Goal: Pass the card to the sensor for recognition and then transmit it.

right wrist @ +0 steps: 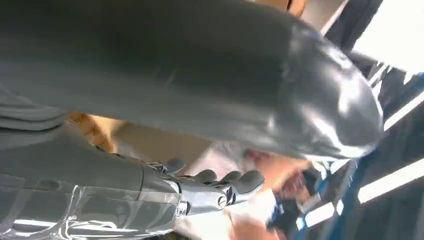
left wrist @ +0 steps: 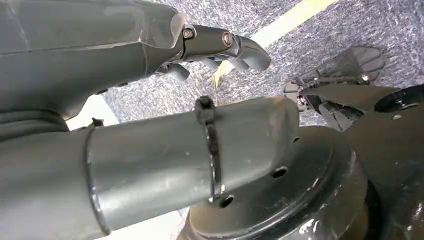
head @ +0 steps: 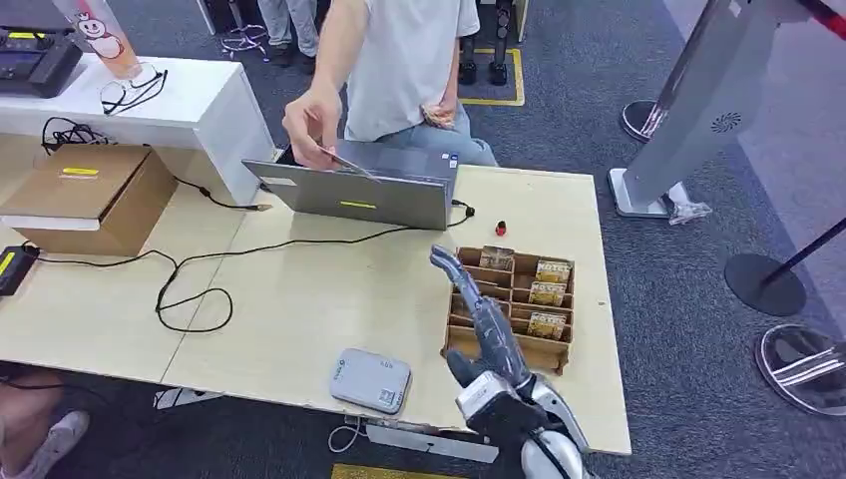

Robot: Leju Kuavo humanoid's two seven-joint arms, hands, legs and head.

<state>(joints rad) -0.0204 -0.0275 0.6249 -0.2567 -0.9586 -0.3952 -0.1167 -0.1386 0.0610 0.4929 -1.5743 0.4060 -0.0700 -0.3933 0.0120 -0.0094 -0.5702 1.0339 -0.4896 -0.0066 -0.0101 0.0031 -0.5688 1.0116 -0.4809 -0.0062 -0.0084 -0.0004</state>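
Nearest the head camera, the right hand (head: 489,324) is seen raised over the table's front edge, its dark fingers stretched out straight and apart, nothing held in them, reaching over the near corner of the cardboard organizer (head: 511,304). From the right wrist view the same hand (right wrist: 210,185) is shown with fingers extended and bare. Just left of the wrist, a grey sensor pad (head: 370,380) is laid flat near the front edge of the wooden table (head: 299,299), its cable hanging off below. The organizer is set beside the hand, and small yellowish packets (head: 548,293) are stacked in its right-hand compartments. A black cable (head: 190,289) is looped across the table's left half. Farther back, a grey laptop (head: 359,190) is stood open with its lid toward the robot, and a small red object (head: 501,229) is placed just right of it. Above the laptop, the card (head: 344,163) is pinched in a person's hand (head: 311,125), well away from the sensor pad. At the far left, a cardboard box (head: 90,195) is set against a white counter (head: 140,105). In the left wrist view, the left hand (left wrist: 220,47) is seen hanging above grey carpet, fingers stretched out open with nothing in them.
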